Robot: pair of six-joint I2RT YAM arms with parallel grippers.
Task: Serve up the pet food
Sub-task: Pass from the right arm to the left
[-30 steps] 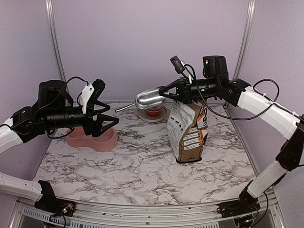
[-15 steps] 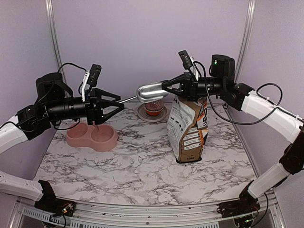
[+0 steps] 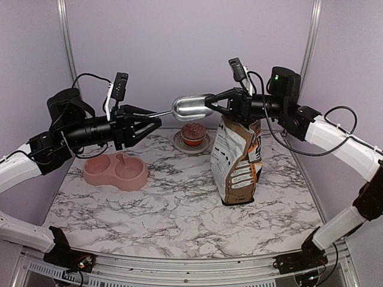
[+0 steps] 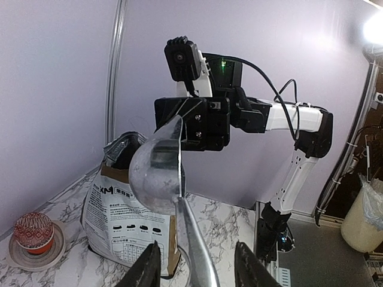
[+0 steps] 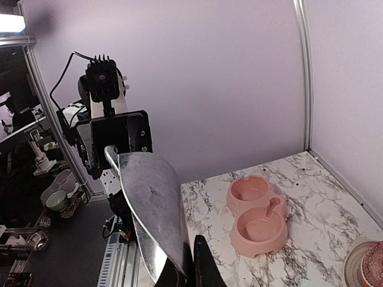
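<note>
Held high over the surface [image 3: 179, 221]: scoop [image 3: 190, 107], gripped at its bowl end by the tightly closed right claw [image 3: 210, 103]. Straddling the handle [image 4: 194, 251] with the left claw [image 3: 157, 118], jaws apart, gaps either side. Cannot tell where the pet food lies. Below: bag [image 3: 237, 161] upright at right, pink bowl [image 3: 116, 171] at left.
</note>
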